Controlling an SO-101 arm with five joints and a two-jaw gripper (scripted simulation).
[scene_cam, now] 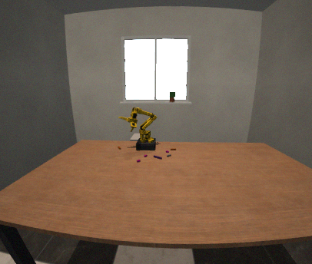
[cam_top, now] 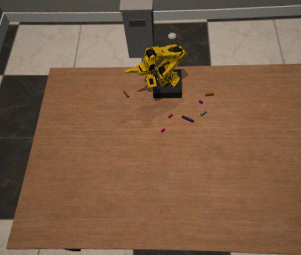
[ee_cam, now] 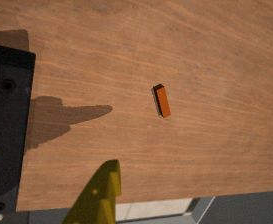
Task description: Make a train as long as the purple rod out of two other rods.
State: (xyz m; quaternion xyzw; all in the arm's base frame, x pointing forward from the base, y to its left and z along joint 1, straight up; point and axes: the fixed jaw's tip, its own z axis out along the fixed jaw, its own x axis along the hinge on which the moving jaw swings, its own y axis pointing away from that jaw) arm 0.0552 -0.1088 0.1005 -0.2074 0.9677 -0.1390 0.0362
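The purple rod (cam_top: 187,118) (scene_cam: 157,156) lies flat on the table in front of the arm's base. An orange rod (cam_top: 126,94) (scene_cam: 119,147) (ee_cam: 162,100) lies apart, left of the base; the wrist view looks down on it. A second orange rod (cam_top: 209,94) (scene_cam: 173,149) lies right of the base. Three magenta rods (cam_top: 201,101) (cam_top: 170,116) (cam_top: 163,130) and a grey rod (cam_top: 203,113) lie scattered near the purple one. My gripper (cam_top: 133,70) (scene_cam: 123,118) is open and empty, held high above the table near the left orange rod. One yellow jaw (ee_cam: 98,195) shows in the wrist view.
The arm's black base (cam_top: 167,90) (scene_cam: 146,144) (ee_cam: 4,125) stands near the table's back edge (cam_top: 92,67). A grey pillar (cam_top: 138,31) stands behind the table.
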